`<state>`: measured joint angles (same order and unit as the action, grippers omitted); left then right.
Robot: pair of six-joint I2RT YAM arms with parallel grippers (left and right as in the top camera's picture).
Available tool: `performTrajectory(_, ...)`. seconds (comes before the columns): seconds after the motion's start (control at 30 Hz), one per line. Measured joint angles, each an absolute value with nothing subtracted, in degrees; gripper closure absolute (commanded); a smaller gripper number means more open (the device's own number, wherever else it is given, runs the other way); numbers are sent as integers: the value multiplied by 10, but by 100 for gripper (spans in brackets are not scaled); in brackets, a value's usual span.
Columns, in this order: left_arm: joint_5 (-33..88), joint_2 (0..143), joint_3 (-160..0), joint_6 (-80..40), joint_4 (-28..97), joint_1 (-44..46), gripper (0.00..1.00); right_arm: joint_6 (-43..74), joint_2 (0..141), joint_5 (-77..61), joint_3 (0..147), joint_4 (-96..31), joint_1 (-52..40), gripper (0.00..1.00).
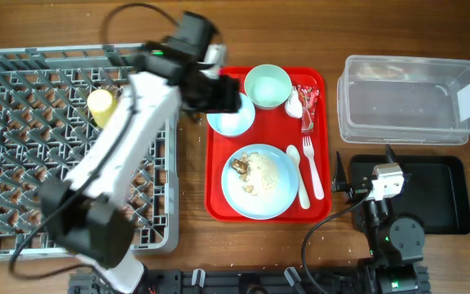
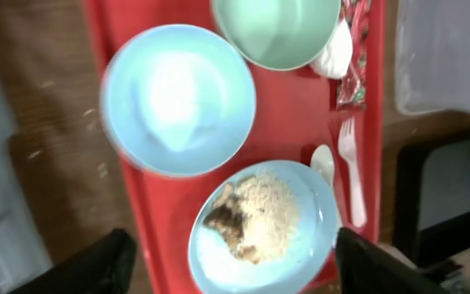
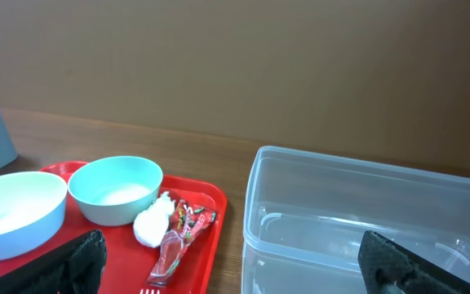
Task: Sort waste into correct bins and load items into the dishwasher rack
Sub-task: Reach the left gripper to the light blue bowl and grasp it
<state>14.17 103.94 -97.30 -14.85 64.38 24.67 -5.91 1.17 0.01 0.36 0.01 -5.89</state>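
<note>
Brown crumbly scraps [image 1: 254, 169] on round plate [image 1: 257, 209]

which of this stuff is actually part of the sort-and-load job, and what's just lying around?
Part of the job: rack, cup, blue bowl, mint bowl, plate, food scraps, fork, spoon, wrapper, paper wad, clear tub, black tray.

Just lying about: red tray, table.

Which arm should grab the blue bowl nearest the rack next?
Left: the left tool, open, hangs over that bowl beside the rack; the right tool sits beyond the red tray, by the black tray.
</note>
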Motion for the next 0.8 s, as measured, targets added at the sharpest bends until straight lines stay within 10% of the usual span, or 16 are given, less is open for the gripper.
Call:
performTrajectory(0.3, -96, 1216, -973, -142, 522, 440, 43, -59, 12, 0, 4, 0, -59, 0)
performTrajectory(0.8, -173, 1159, -973, -162, 511, 455, 49, -59, 12, 0, 4, 0, -59, 0)
